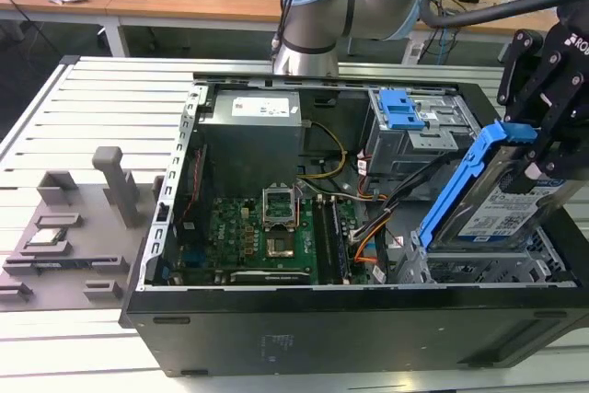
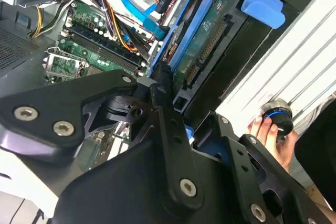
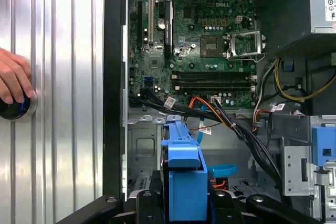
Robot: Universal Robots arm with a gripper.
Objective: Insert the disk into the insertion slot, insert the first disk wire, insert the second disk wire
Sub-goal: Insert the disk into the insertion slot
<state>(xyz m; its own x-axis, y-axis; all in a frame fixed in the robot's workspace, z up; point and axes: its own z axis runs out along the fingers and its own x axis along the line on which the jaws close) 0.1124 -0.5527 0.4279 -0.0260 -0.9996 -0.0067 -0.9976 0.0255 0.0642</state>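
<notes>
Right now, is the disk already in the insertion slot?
Not in: the disk leans tilted above the insertion slot, one end raised high.

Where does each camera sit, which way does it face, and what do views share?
Exterior view: off the arm, looking down into the open computer case; shows the arm and the gripper holding the disk tilted over the insertion slot.
First wrist view: at the wrist, looking down past the disk's blue carrier onto the motherboard.
Second wrist view: at the wrist, looking along the gripper's black links at the disk's connector edge.
Shared: both wrist views show a person's hand on a round button.
</notes>
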